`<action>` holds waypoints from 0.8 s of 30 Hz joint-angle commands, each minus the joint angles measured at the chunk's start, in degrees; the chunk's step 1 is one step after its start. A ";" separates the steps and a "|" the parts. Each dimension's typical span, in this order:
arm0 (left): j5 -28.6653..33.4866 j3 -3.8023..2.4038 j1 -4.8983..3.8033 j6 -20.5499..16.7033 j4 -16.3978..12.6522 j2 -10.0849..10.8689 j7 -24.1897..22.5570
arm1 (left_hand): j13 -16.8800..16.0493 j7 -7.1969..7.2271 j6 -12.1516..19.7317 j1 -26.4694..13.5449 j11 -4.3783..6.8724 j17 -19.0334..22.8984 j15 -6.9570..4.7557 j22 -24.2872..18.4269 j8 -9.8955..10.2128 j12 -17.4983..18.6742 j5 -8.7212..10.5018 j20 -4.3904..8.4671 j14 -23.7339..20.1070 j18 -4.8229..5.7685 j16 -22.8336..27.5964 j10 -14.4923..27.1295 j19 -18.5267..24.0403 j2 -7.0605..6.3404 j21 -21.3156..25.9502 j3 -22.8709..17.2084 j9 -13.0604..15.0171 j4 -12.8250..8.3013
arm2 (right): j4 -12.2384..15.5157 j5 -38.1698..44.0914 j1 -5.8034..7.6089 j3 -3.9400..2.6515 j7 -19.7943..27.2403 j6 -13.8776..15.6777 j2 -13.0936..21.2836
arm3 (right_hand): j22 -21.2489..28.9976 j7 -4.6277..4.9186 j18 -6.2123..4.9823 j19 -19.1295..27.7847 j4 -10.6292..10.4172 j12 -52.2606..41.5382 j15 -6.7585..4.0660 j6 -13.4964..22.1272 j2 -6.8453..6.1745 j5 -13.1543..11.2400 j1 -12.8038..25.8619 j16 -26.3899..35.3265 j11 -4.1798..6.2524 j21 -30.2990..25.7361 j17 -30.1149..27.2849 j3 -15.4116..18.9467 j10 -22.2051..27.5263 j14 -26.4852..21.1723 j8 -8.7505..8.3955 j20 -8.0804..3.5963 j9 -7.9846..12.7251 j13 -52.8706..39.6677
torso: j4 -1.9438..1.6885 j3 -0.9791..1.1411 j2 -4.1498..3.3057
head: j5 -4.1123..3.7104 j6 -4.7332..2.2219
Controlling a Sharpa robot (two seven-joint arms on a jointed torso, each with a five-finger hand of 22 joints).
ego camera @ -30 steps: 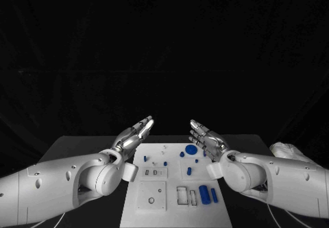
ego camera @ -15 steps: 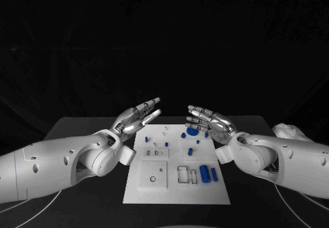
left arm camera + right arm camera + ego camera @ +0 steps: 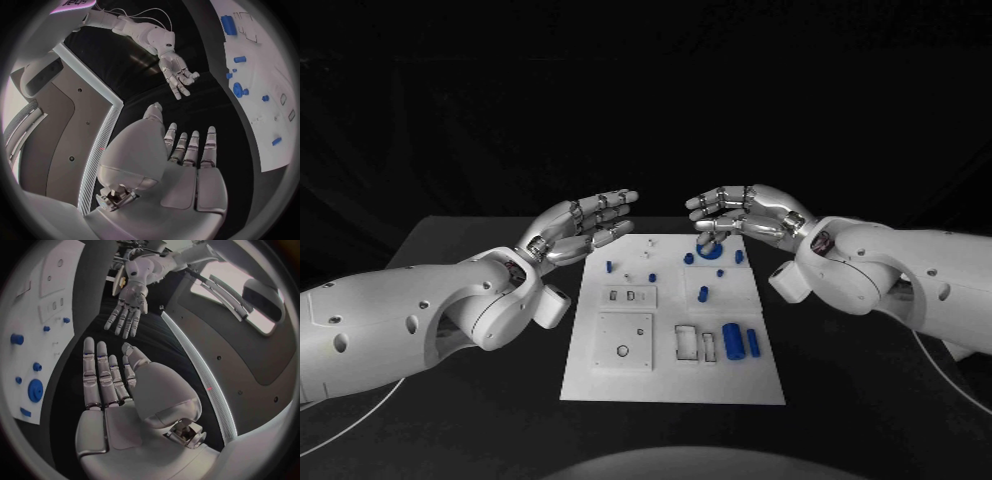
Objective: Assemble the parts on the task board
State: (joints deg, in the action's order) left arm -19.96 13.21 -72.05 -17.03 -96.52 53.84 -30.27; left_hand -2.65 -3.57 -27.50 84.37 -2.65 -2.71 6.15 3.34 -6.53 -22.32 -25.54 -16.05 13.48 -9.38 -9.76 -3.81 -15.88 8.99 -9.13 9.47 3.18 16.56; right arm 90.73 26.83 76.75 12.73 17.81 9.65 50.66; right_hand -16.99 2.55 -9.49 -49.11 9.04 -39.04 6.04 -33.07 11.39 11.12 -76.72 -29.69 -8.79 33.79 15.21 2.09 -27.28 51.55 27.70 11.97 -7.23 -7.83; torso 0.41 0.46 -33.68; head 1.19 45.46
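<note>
Since a second ago both arms have reached forward, the right one also rising a little, and the hands have moved toward the far end of the task board; the camera itself has also shifted.

In the head view the left hand [image 3: 581, 228] hovers over the far left edge of the task board [image 3: 661, 385], fingers apart and holding nothing. The right hand [image 3: 747, 215] hangs above the far right corner, fingers loosely curved and spread, also empty, just over a round blue disc [image 3: 710, 250]. Two blue cylinders [image 3: 740, 341] lie on their sides near the right edge, with small blue pegs [image 3: 705, 294] between them and the disc.

The parts look like small, rigid, light plastic pieces, probably smooth, so a fingertip pinch across the sides of a peg or cylinder seems the best hold.

The left wrist view shows the open left palm from behind and the right hand [image 3: 178, 75] facing it. The right wrist view shows the open right palm, the left hand [image 3: 128, 305] opposite, and the disc [image 3: 35, 390] unobstructed.
</note>
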 commanded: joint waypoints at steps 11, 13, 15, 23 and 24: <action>-3.53 -0.05 -0.38 1.86 0.72 -1.82 -0.13 | -0.08 -0.89 -3.57 1.98 -0.25 0.08 0.38 -0.55 -1.66 -0.80 -1.68 -0.16 0.05 -1.00 -0.14 -0.38 0.99 0.45 0.71 0.09 0.37 -0.03 | -2.51 52.06 3.48 0.02 -19.45 -1.85 -3.05 | -40.78 0.48 3.63 -23.48 -0.65 -10.53 -6.58 -7.38 -5.75 11.69 -0.03 -29.98 4.43 37.18 17.40 -2.99 -9.93 16.55 -3.91 -6.17 0.61 -7.03 | -3.34 0.04 -2.04 | -0.03 1.56; -3.58 -0.05 -0.39 1.83 0.90 -2.05 -0.15 | -0.07 -0.95 -3.54 2.04 -0.27 0.15 0.44 -0.57 -1.68 -0.78 -1.75 -0.18 -0.26 -0.99 0.08 -0.39 1.06 0.45 0.76 0.10 0.36 -0.03 | -2.61 57.96 3.71 0.03 -19.62 -2.20 -3.56 | -53.43 0.46 5.51 -28.50 -1.01 -10.76 -7.16 -9.49 -6.78 12.11 1.79 -40.24 4.82 45.92 30.52 -6.16 -10.81 21.62 -5.61 -6.84 0.66 -8.18 | -3.65 0.00 -2.20 | -0.26 1.82; -3.60 -0.05 -0.39 1.82 1.04 -2.20 -0.13 | -0.07 -0.99 -3.51 2.09 -0.30 0.18 0.50 -0.59 -1.70 -0.77 -1.80 -0.20 -0.39 -0.98 0.17 -0.38 1.12 0.45 0.80 0.11 0.35 -0.02 | -2.61 62.28 3.88 0.03 -19.61 -2.33 -3.95 | -60.85 0.33 6.73 -32.26 -1.04 -10.34 -7.50 -10.74 -7.93 12.55 2.85 -45.92 5.48 50.40 38.93 -9.15 -11.88 25.60 -6.68 -7.32 0.42 -8.71 | -3.88 0.02 -2.39 | -0.39 1.95; -3.63 -0.07 -0.39 2.41 1.45 -2.52 0.02 | -0.04 -1.11 -3.51 2.42 -0.36 0.21 0.91 -0.68 -1.83 -0.78 -2.19 -0.28 -0.50 -0.96 0.25 -0.35 1.36 0.54 0.97 0.11 0.31 -0.02 | -2.97 72.93 4.14 0.04 -19.48 -1.93 -5.22 | -71.16 -0.64 9.01 -39.30 -1.37 -4.40 -8.49 -11.96 -11.14 12.93 5.25 -53.62 6.29 55.48 54.51 -17.62 -15.30 32.48 -9.85 -7.88 -0.41 -7.43 | -4.07 0.24 -3.04 | -0.68 2.10; -3.64 -0.07 -0.39 2.49 1.44 -2.49 0.00 | -0.04 -1.12 -3.54 2.45 -0.37 0.21 0.93 -0.68 -1.84 -0.78 -2.22 -0.29 -0.48 -0.96 0.23 -0.35 1.36 0.55 0.97 0.10 0.31 -0.02 | -3.15 73.54 4.07 0.04 -19.59 -1.92 -5.32 | -71.15 -0.57 8.99 -39.27 -1.33 -3.00 -8.49 -12.31 -11.45 13.43 5.34 -53.64 6.22 55.47 54.59 -18.54 -15.00 32.50 -9.99 -7.94 -0.57 -6.87 | -4.03 0.25 -3.09 | -0.71 2.17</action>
State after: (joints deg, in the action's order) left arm -23.10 13.21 -72.33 -15.97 -95.01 51.47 -29.88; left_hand -2.64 -4.59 -30.72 86.32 -2.85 -2.59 6.66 2.74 -8.10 -22.97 -27.53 -16.16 12.95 -9.38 -9.76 -4.01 -14.94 9.59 -8.53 9.46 3.46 16.56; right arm 87.83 91.62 80.89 12.75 -0.61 8.50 45.40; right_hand -74.95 1.97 -1.66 -83.85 7.72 -42.45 -2.48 -45.14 0.26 24.44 -71.24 -83.15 -2.46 89.08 69.68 -16.16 -42.29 83.65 17.80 4.10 -7.77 -14.88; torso -3.56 0.62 -36.47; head 0.58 47.52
